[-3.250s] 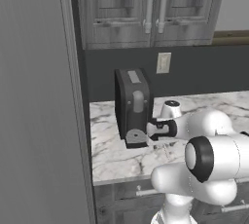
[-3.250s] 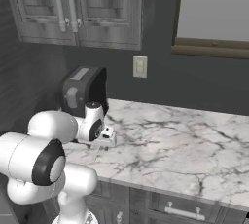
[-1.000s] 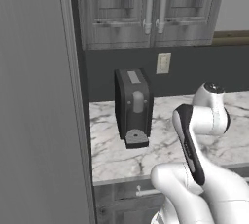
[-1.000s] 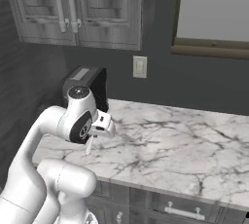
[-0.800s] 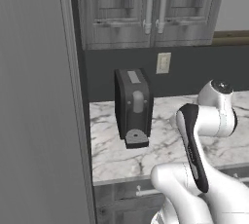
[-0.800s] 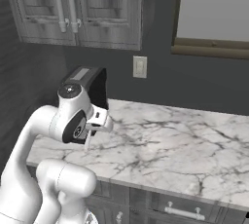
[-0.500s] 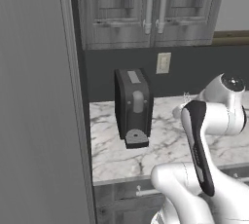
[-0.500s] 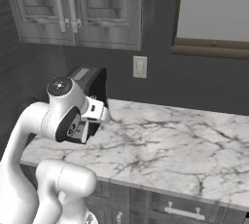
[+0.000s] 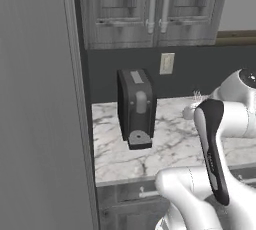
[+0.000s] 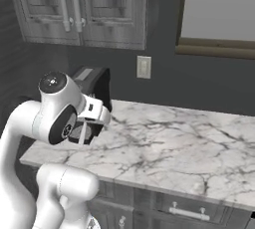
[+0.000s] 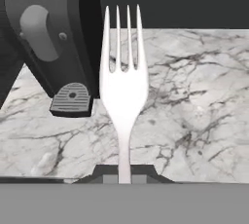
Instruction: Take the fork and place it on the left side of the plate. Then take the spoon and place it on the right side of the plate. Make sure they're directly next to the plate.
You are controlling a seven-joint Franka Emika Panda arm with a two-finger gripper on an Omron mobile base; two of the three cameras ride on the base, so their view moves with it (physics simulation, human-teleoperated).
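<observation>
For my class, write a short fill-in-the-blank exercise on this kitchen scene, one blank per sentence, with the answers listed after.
1. The tool is shut on the handle of a ____.
2. The fork has ____ tines.
3. The black appliance on the counter is a ____.
4. The countertop has a ____ pattern of grey veins on white.

Missing words: fork; four; coffee machine; marble

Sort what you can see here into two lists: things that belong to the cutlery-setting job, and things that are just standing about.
Belongs to the job:
- fork, held by its handle in the shut end effector

Just standing about:
- black coffee machine
- wall socket
- cupboard doors
- marble counter
</observation>
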